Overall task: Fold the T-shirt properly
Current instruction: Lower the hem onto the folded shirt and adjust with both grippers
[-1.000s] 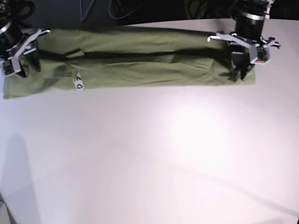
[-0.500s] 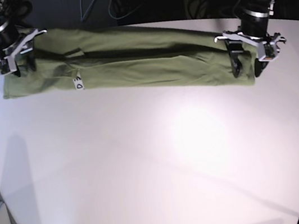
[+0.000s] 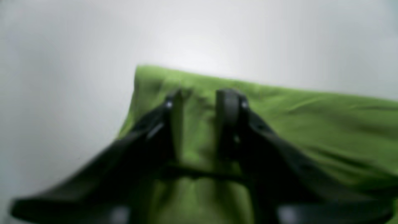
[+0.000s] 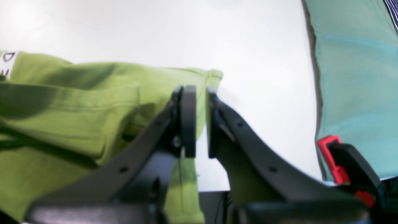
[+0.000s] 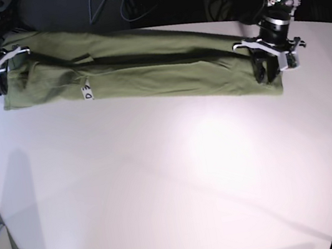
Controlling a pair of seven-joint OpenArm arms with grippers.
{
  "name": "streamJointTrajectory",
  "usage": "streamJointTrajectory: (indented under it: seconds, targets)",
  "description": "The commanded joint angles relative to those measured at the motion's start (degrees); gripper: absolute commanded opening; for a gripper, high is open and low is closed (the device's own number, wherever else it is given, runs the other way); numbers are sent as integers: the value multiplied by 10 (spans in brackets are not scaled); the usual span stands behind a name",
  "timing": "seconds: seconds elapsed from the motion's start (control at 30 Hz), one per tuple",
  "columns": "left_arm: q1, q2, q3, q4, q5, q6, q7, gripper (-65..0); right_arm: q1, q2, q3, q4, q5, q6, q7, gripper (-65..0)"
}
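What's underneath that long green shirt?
The T-shirt lies folded into a long strip on the white table, which shows in front of it and at its ends. Its own lower layers and the tabletop beneath are covered. A small tag sits on top.

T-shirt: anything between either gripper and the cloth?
Nothing visible. The left gripper sits right over the T-shirt at one end, cloth showing between its fingers. The right gripper is at the other end's edge, jaws nearly together; whether cloth is pinched isn't clear.
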Motion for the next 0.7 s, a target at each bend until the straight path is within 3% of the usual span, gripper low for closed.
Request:
streamJointTrajectory:
  seconds: [0.0, 0.1, 0.5, 0.67]
  targets:
    - [-12, -3, -1, -2, -10, -3, -16, -559, -2, 8, 1, 10, 7, -1, 16, -608]
    - [-15, -4, -1, -28, -10, -3, -16, -645, 0, 10, -1, 3, 7, -1, 13, -608]
    - [-12, -17, -2, -36, -9, -3, -16, -642, 7, 47, -60, -41, 7, -1, 13, -608]
    - [0, -19, -2, -35, -10, -3, -17, -642, 15, 50, -77, -48, -35, -1, 12, -612]
